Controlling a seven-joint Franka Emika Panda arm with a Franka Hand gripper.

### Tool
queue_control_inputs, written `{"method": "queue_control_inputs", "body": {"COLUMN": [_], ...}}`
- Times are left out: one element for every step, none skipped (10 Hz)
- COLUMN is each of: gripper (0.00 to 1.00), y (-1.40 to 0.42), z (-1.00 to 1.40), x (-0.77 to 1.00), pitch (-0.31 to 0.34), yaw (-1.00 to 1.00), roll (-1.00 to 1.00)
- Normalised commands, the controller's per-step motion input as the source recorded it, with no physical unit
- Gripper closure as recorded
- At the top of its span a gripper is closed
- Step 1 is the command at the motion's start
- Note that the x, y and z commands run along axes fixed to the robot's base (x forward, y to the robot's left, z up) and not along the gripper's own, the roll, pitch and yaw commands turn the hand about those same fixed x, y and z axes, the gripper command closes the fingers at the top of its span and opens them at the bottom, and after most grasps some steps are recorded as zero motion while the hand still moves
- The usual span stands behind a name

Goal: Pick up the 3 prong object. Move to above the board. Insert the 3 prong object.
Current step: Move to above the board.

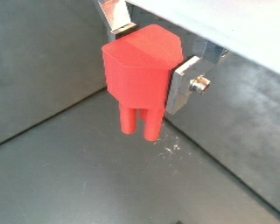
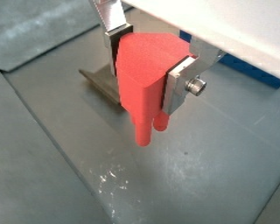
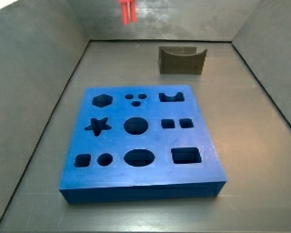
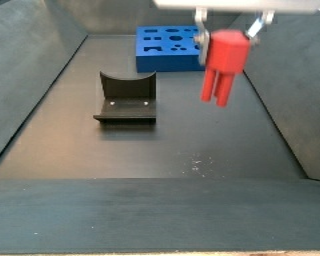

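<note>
My gripper (image 1: 146, 63) is shut on the 3 prong object (image 1: 140, 77), a red-orange peg whose prongs hang downward above the grey tray floor. It shows the same way in the other wrist picture (image 2: 146, 74), gripper (image 2: 147, 66). In a side view the gripper (image 4: 226, 35) holds the peg (image 4: 223, 66) in the air, nearer the camera than the board (image 4: 168, 48). In a side view only the peg's prongs (image 3: 127, 11) show at the top edge, far behind the blue board (image 3: 139, 141) with its shaped cutouts.
A dark olive-brown U-shaped block (image 3: 181, 59) stands on the tray floor behind the board; it also shows in a side view (image 4: 124, 98) and partly behind the peg in a wrist view (image 2: 104, 83). Sloped grey tray walls (image 3: 57, 82) surround the floor.
</note>
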Motion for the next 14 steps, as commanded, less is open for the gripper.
{"method": "queue_control_inputs", "body": {"gripper": [1.00,1.00,1.00,1.00,1.00,1.00,1.00,1.00,1.00,1.00,1.00,1.00,1.00,1.00], "y": [-0.09,-0.09,-0.08,-0.08,-0.08,-0.07,-0.07,-0.07,-0.06,-0.05,-0.05,-0.03,-0.02,-0.02], "z": [1.00,1.00,1.00,1.00,1.00,1.00,1.00,1.00,1.00,1.00,0.92,0.71,0.56,0.36], "x": [0.15,0.14,0.13,0.12,0.12,0.11,0.10,0.10,0.09,0.08,0.07,0.05,0.03,0.02], "pitch": [0.107,0.107,0.104,0.101,0.099,0.097,0.097,0.095,0.095,0.094,0.092,0.092,0.089,0.087], "yaw": [0.04,0.04,0.04,0.04,0.04,0.04,0.05,0.04,0.04,0.04,0.04,0.04,0.04,0.04], "roll": [0.09,0.08,0.08,0.06,0.06,0.05,0.04,0.03,0.02,0.01,0.00,-0.01,-0.02,-0.03]}}
